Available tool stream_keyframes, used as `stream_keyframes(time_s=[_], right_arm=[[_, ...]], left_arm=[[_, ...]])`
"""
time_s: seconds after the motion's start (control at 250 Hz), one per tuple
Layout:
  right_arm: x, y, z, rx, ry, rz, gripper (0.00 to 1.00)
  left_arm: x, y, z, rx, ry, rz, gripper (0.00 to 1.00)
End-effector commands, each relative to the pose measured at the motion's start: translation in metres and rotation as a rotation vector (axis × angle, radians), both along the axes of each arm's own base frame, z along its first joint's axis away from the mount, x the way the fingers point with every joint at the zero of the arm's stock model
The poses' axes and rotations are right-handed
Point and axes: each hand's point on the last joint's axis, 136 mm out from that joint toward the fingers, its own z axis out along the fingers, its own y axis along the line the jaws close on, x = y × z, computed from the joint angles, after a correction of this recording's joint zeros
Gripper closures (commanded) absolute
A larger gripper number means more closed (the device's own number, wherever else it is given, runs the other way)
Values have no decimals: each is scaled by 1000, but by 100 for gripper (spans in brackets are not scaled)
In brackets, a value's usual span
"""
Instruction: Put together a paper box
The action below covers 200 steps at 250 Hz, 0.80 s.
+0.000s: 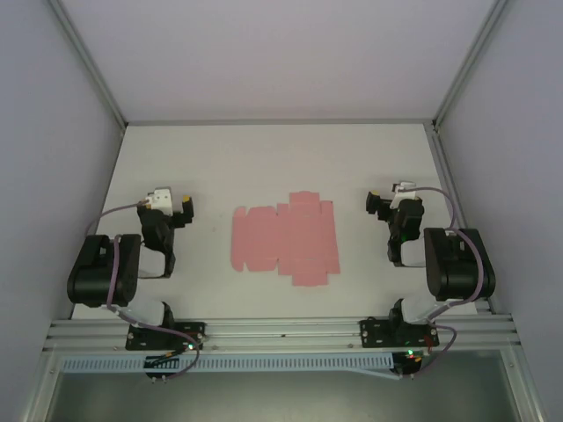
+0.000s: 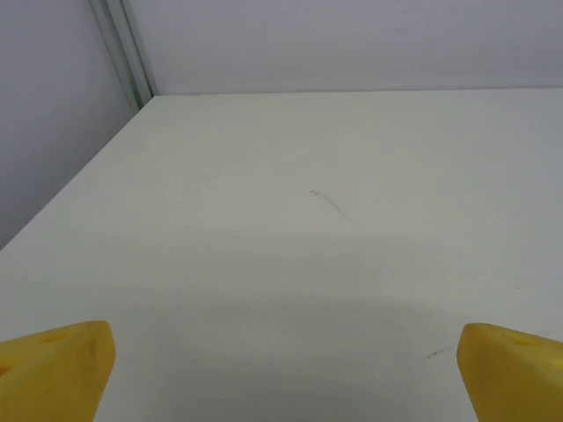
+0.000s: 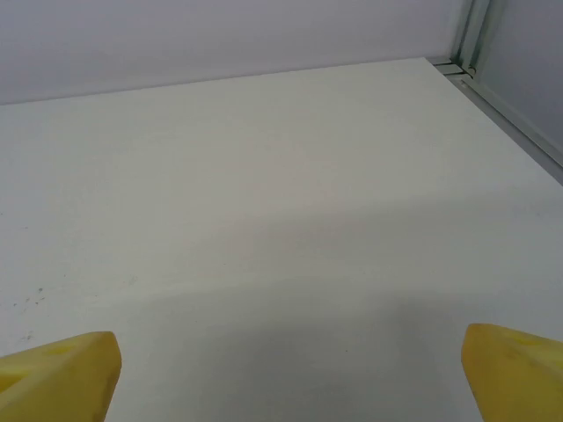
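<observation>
The paper box (image 1: 286,239) is a flat salmon-pink cut-out sheet with creases and small tabs, lying unfolded in the middle of the white table. My left gripper (image 1: 186,211) hovers to the left of the sheet, apart from it. In the left wrist view its yellow fingertips (image 2: 54,371) stand far apart, the left gripper (image 2: 286,374) open over bare table. My right gripper (image 1: 376,204) sits to the right of the sheet, also apart. Its yellow fingertips (image 3: 62,376) are wide apart too, the right gripper (image 3: 290,378) open with nothing between them.
The white table (image 1: 264,158) is enclosed by grey walls with aluminium posts at the back corners (image 1: 120,119). An aluminium rail (image 1: 281,332) carrying both arm bases runs along the near edge. A faint red mark (image 2: 330,202) lies on the table surface.
</observation>
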Motion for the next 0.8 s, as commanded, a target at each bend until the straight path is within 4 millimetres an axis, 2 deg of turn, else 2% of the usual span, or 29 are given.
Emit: stream_keyframes(time_s=[0.0, 0.635, 0.795], right_arm=[[4, 2, 7, 4, -24, 7, 0], [3, 3, 8, 4, -26, 11, 0], [5, 0, 16, 4, -20, -4, 0]], left_arm=[[8, -4, 16, 18, -53, -24, 1], [8, -5, 17, 18, -54, -27, 0], [17, -4, 27, 16, -13, -19, 0]])
